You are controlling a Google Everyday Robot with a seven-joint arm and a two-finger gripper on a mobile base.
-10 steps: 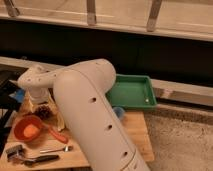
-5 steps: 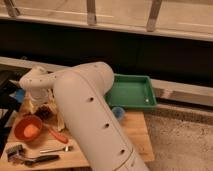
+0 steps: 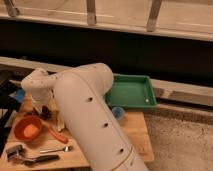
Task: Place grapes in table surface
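My white arm [image 3: 95, 115] reaches from the lower right across to the left side of the wooden table [image 3: 132, 131]. The gripper [image 3: 42, 107] hangs below the wrist, over the table's left part just above the orange bowl [image 3: 27, 128]. A dark cluster, the grapes [image 3: 46, 113], shows right at the gripper's tip; I cannot tell if it is held or resting on the wood.
A green tray [image 3: 131, 91] sits at the table's back right. A small blue cup [image 3: 118, 113] stands beside the arm. An orange carrot-like piece [image 3: 57, 135], a spoon [image 3: 55, 149] and dark utensils [image 3: 30, 159] lie at the front left. A dark wall and railing run behind.
The arm's wrist and gripper have shifted slightly lower over the table's left part. Nothing else has moved.
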